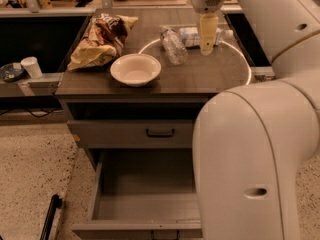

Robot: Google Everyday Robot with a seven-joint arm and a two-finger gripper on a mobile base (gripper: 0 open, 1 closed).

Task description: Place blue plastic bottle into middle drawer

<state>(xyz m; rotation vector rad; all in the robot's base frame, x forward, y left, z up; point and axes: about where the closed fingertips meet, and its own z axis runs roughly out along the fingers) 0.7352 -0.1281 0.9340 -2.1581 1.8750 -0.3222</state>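
Observation:
The blue plastic bottle (190, 35) lies on its side at the back right of the cabinet top, its white cap (228, 34) pointing right. My gripper (208, 48) hangs straight down in front of the bottle's middle, hiding part of the label; I cannot tell whether it touches the bottle. A smaller clear ribbed bottle (173, 45) lies just left of it. The middle drawer (145, 209) is pulled open below, with a bare grey floor, and my arm covers its right part.
A white bowl (135, 69) sits at the front of the top and a crumpled chip bag (100, 39) at the back left. A closed drawer front with a black handle (160, 133) lies above the open drawer. A paper cup (32, 66) stands on the left ledge.

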